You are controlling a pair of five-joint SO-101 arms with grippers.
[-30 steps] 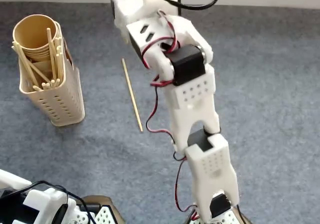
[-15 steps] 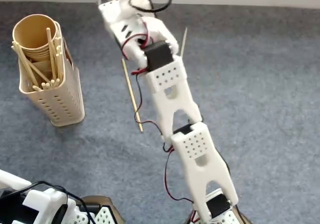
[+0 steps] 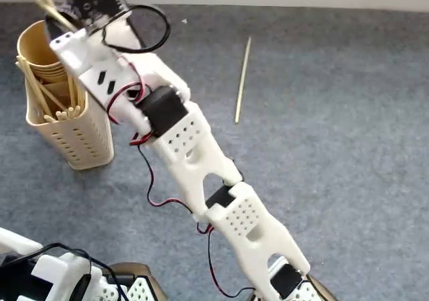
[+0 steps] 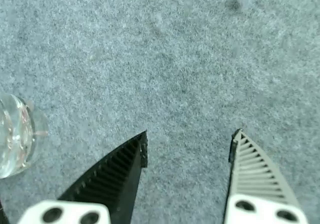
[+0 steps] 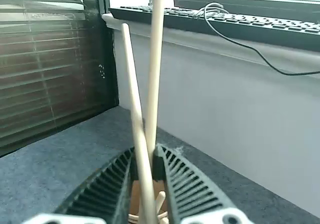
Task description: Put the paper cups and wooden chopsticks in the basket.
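The right arm's jaws are clamped on two wooden chopsticks point(image 5: 150, 84), at the upper left of the high view right over the basket point(image 3: 84, 140) holding the paper cups point(image 3: 40, 43). The sticks splay apart, so they are best lowered until their ends sit inside the rim before release. The left arm's jaws stand wide over the worktop point(image 4: 175, 59); another chopstick point(image 3: 242, 80) lies at upper centre.

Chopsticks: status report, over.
Right end effector shut on two chopsticks, above basket. Left end effector open over carpet. Paper cups in basket. Two loose chopsticks on carpet.
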